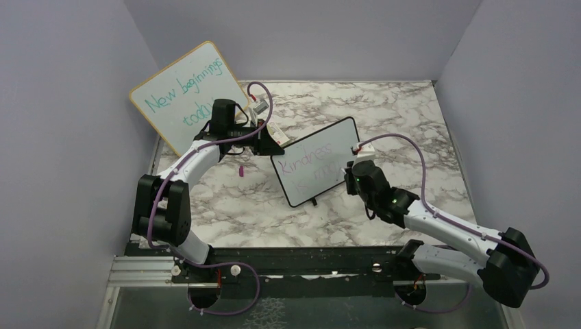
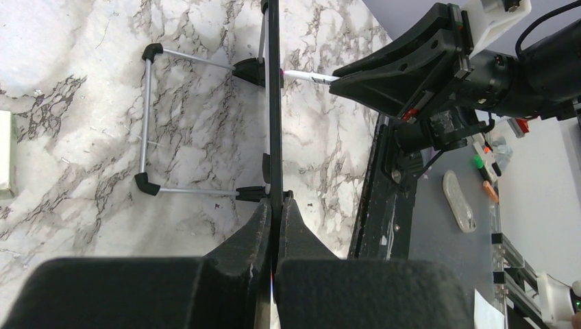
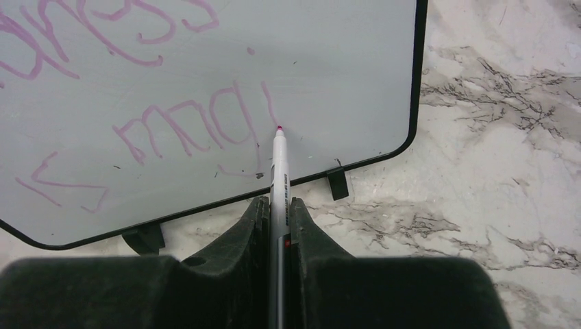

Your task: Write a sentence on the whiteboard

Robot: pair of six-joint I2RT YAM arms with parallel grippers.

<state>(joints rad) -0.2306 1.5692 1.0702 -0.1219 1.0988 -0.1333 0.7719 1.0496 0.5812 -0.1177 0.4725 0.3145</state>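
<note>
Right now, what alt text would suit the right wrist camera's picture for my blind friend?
The right gripper clamps a white marker, its pink tip at a black-framed whiteboard beside the second line of purple-pink handwriting. The board stands on small black feet on a marble table.

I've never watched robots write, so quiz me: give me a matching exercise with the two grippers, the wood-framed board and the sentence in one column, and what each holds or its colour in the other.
Things:
1. left gripper
2. right gripper
3. wood-framed board
4. sentence

States:
A. purple-pink
B. shut on the marker
C. teal writing, back left
D. shut on the edge of the whiteboard

Pairs: 1-D, 2-B, 3-C, 4-A.
</note>
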